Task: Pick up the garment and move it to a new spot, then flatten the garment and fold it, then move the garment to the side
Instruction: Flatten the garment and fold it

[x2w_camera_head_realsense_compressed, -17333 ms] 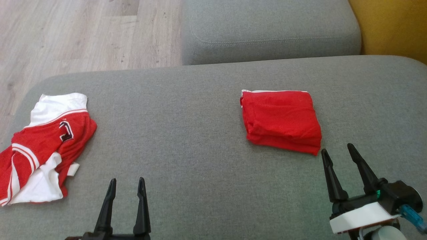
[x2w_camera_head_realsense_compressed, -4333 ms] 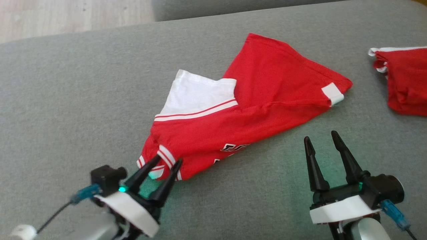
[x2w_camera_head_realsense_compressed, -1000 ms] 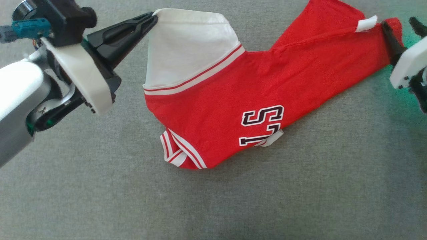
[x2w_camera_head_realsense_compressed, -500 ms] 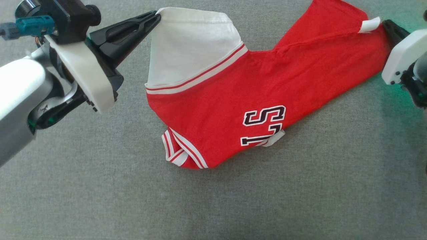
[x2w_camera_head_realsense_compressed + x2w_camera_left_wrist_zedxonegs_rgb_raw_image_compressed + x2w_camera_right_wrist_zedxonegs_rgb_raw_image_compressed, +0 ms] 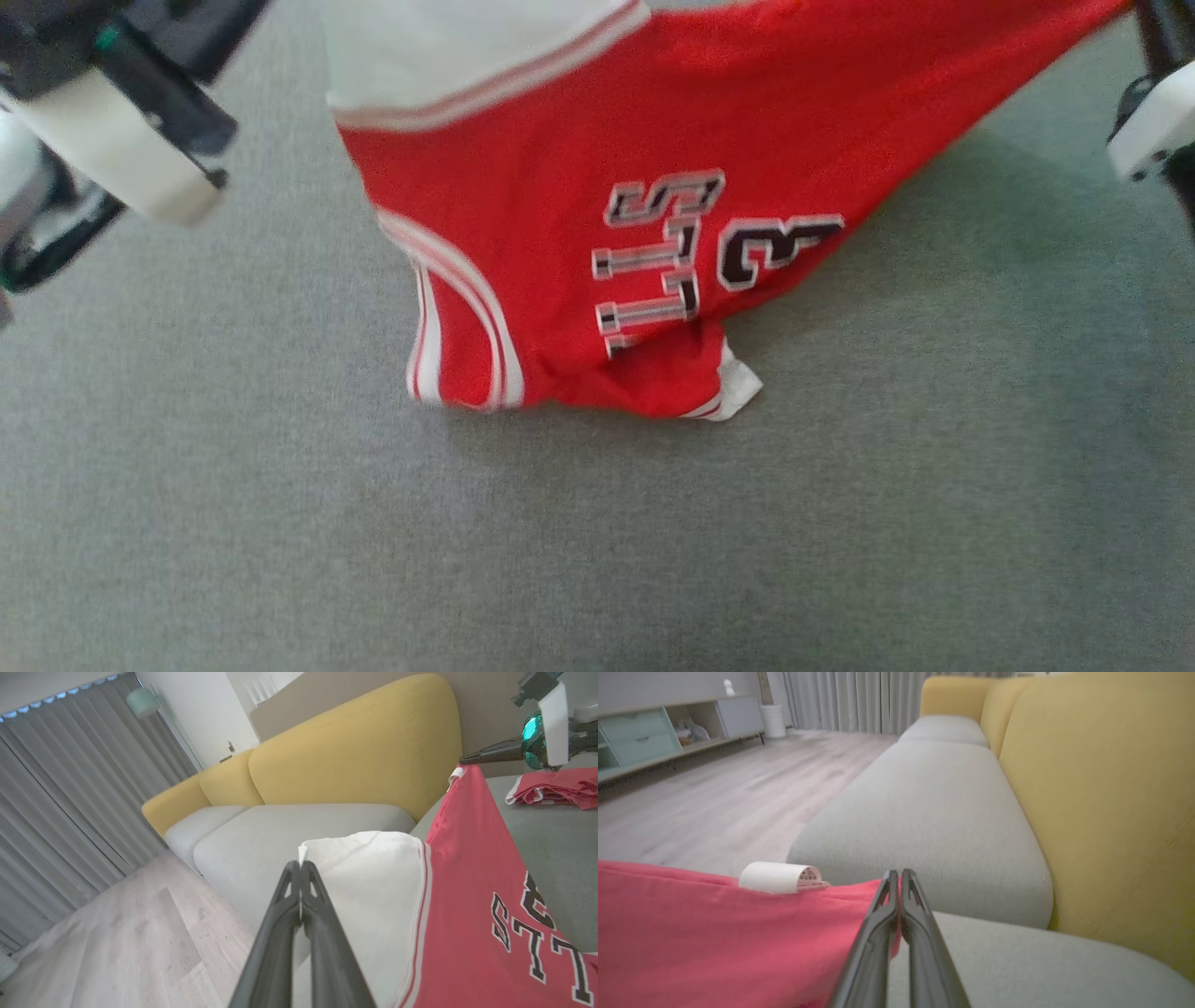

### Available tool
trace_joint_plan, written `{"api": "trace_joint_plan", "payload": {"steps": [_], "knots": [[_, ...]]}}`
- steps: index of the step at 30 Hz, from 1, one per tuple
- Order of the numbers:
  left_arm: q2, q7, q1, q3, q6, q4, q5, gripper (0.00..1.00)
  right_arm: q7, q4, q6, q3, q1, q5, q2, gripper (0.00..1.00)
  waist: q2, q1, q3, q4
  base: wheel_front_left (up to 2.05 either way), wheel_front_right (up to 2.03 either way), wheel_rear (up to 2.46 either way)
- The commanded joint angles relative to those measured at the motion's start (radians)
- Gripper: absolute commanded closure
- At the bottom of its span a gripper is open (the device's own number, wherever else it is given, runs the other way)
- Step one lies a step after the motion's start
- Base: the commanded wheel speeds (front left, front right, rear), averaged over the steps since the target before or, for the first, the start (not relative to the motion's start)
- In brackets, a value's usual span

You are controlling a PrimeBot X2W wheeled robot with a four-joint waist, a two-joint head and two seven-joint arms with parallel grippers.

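Note:
The garment [image 5: 579,187], a red jersey with a white panel and black lettering, hangs stretched between my two grippers. Its lower edge still rests on the grey cushion [image 5: 653,541]. In the left wrist view my left gripper [image 5: 299,864] is shut on the corner of the white panel [image 5: 364,882]. My right gripper [image 5: 900,873] is shut on the red edge of the garment [image 5: 714,933], beside a white tag [image 5: 777,877]. That right gripper [image 5: 462,759] also shows in the left wrist view, pinching the far red corner.
A second red garment [image 5: 556,791] lies folded on the grey cushion to the right. A yellow sofa back [image 5: 355,751] with a grey seat [image 5: 934,812] stands beyond the cushion. Wood floor [image 5: 117,942] and grey curtains [image 5: 60,802] lie to the left.
My right gripper has shut on the red corner. My left gripper has risen with the garment, which now hangs off the cushion with more lettering unfolded.

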Motion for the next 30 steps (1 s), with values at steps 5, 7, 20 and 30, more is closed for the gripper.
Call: {"api": "trace_joint_plan", "payload": {"steps": [5,7,20,30], "knots": [[0.044,-0.033,-0.061,0.135,0.028,0.032,0.054,1.00,-0.081,-0.137,0.007,-0.011,-0.023,0.024,-0.085,1.00,0.0000,0.0000,-0.133,-0.047,0.00,0.00,0.00],[0.046,-0.034,-0.054,0.196,0.046,0.009,0.072,1.00,-0.093,-0.196,0.007,-0.019,-0.022,0.032,-0.113,1.00,0.0000,0.0000,-0.165,-0.057,0.00,0.00,0.00],[0.081,-0.034,-0.016,0.455,0.064,-0.093,0.146,1.00,-0.053,-0.489,0.007,-0.172,-0.042,0.011,-0.215,1.00,0.0000,0.0000,-0.273,-0.113,0.00,0.00,0.00],[0.001,0.055,-0.148,0.409,0.012,0.054,0.133,1.00,0.076,-0.442,0.007,-0.186,-0.195,-0.057,-0.091,1.00,0.0000,0.0000,-0.142,-0.131,0.00,0.00,0.00]]}}
